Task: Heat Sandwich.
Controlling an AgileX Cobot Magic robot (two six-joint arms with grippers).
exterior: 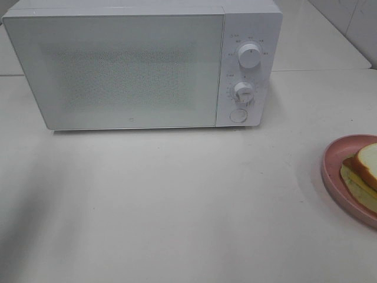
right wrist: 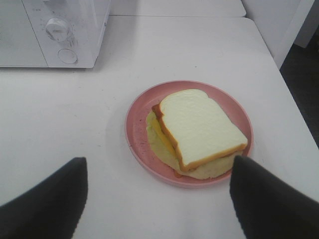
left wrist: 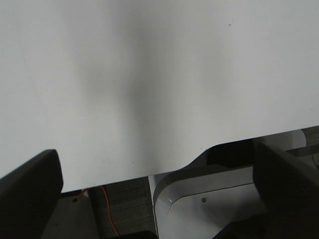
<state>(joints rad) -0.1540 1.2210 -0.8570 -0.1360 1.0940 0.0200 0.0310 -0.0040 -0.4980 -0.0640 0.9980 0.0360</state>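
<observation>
A: What is observed of the sandwich (right wrist: 199,130)?

B: White bread slices with tan crust are stacked flat, a pale yellow filling showing beneath and spreading past the lower edge. It is laid on the pink plate (right wrist: 139,107), slightly off-centre.

A: And its place?

B: It is seen well apart from the microwave (exterior: 118,71), off its dial side.
</observation>
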